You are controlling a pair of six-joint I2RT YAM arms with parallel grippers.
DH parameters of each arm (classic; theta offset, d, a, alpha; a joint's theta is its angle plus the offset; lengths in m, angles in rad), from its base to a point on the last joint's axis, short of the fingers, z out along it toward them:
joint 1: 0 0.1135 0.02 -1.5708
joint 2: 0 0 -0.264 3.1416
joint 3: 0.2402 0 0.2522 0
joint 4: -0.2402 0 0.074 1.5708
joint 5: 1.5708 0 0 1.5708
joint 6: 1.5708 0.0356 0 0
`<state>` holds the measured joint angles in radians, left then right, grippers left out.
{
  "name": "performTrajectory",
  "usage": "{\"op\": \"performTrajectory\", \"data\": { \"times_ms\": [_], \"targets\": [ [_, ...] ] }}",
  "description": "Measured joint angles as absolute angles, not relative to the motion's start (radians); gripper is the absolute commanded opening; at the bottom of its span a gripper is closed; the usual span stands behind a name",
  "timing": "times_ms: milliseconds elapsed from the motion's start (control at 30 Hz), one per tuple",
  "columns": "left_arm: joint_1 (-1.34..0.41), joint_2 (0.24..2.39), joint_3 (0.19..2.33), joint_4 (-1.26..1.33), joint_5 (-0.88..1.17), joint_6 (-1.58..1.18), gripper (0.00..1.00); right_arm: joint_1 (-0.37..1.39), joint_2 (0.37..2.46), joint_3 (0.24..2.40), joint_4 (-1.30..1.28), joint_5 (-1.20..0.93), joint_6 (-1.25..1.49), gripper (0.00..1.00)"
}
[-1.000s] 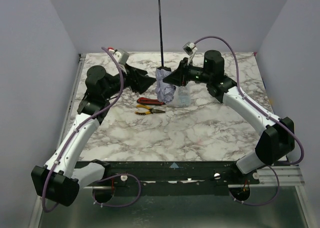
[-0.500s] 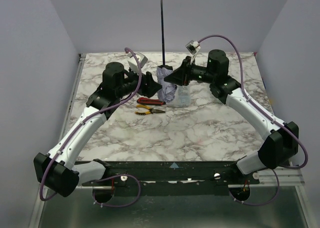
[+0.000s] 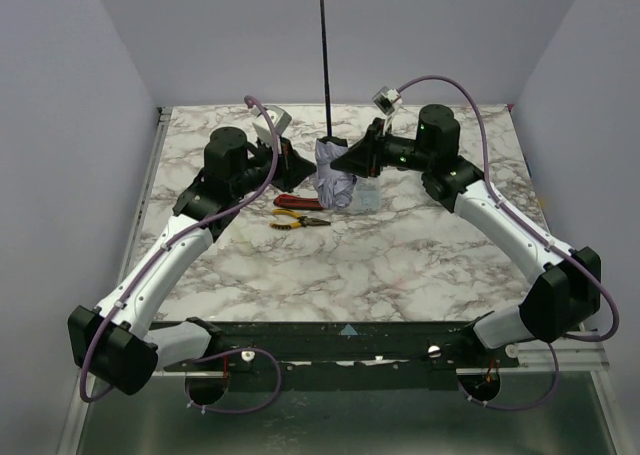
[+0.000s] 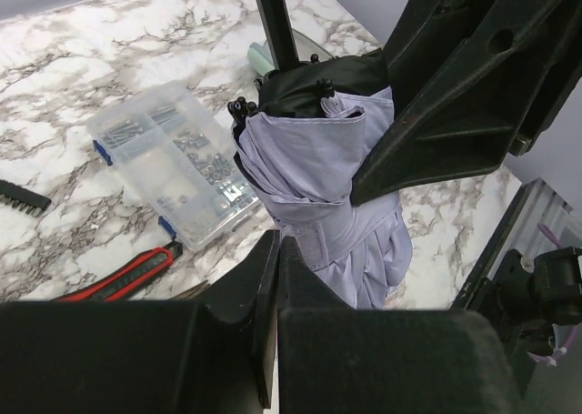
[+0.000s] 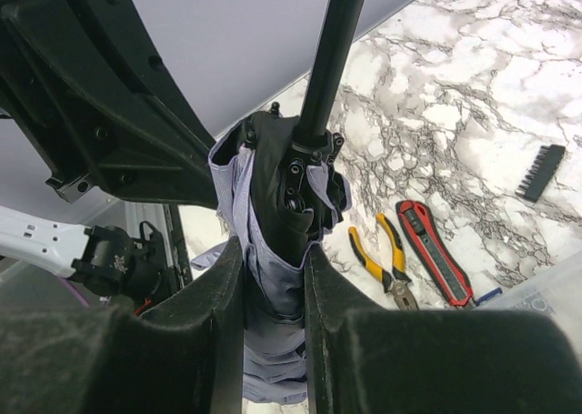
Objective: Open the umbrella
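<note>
The umbrella (image 3: 333,183) is held upright in the air above the table's back middle, folded, with its thin black shaft (image 3: 324,55) rising out of view. My right gripper (image 3: 342,160) comes from the right and is shut on the folded lavender canopy (image 5: 273,205), one finger on each side. My left gripper (image 3: 298,165) reaches in from the left with its jaws shut. In the left wrist view its tips (image 4: 275,243) rest against the canopy's wrap strap (image 4: 318,246). Nothing shows between the two fingers. A mint-green tube (image 4: 259,55) lies behind the shaft.
A clear plastic parts box (image 4: 173,159) lies on the table below the umbrella. A red utility knife (image 3: 300,202) and yellow-handled pliers (image 3: 298,220) lie just in front of it. A black bit holder (image 5: 538,171) sits farther off on the marble.
My left arm has swung right toward the umbrella, and its gripper has gone from open to shut at the strap. The right gripper keeps its hold on the canopy.
</note>
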<state>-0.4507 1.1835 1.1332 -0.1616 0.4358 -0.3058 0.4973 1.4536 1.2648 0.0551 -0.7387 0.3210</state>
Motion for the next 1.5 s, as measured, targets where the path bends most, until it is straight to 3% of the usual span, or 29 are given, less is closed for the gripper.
{"op": "performTrajectory", "data": {
  "times_ms": [467,533,567,633,967,1367,1500],
  "targets": [
    [-0.354,1.26,1.131,-0.168,0.455,-0.346,0.02,0.509,1.448,1.269,0.067,-0.775,0.332,0.0],
    [-0.348,1.279,1.136,-0.17,0.476,-0.348,0.51,0.517,1.448,1.269,0.066,-0.778,0.333,0.0],
    [-0.341,1.281,1.137,-0.168,0.492,-0.339,0.63,0.516,1.449,1.269,0.065,-0.78,0.335,0.0],
    [-0.308,1.279,1.137,-0.165,0.498,-0.332,0.73,0.508,1.449,1.272,0.066,-0.79,0.342,0.0],
    [-0.138,1.221,1.181,-0.013,0.666,-0.355,0.77,0.501,1.449,1.281,0.081,-0.814,0.332,0.0],
    [-0.224,1.376,1.402,0.15,0.776,-0.597,0.73,0.505,1.449,1.282,0.088,-0.887,0.3,0.0],
    [-0.262,1.425,1.415,0.152,0.775,-0.651,0.66,0.517,1.451,1.286,0.088,-0.899,0.275,0.0]
  ]
}}
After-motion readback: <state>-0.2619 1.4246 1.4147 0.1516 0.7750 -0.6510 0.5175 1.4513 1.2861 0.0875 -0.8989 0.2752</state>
